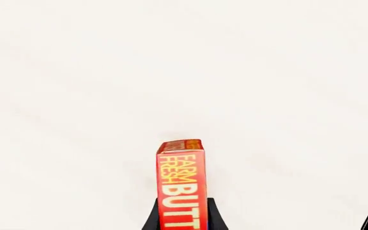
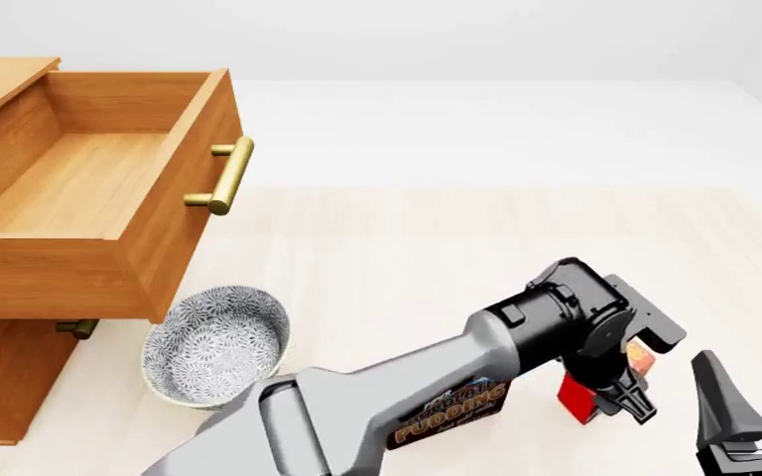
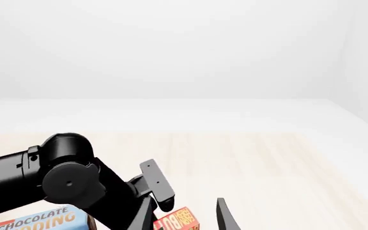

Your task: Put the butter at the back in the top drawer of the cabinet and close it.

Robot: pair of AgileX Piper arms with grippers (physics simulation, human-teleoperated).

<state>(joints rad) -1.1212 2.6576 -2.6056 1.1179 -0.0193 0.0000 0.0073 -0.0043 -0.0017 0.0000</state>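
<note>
I've got the butter (image 1: 182, 184) clamped in the left gripper (image 2: 615, 395), jaws closed on its narrow faces, box lying flat low at the near right of the desk (image 2: 460, 258). Its long axis runs crosswise to the fingers. The right gripper (image 2: 749, 412) sits just beside it, jaws apart and empty. The top drawer (image 2: 103, 198) is pulled out, well apart to the far left, so the next carry crosses the whole desk, over the patterned bowl (image 2: 213, 342). Left wrist view confirms the grip but shows no cabinet (image 2: 4, 382). Only the front view shows the open drawer; there my own arm hides most of the chocolate pudding box (image 3: 34, 221).
</note>
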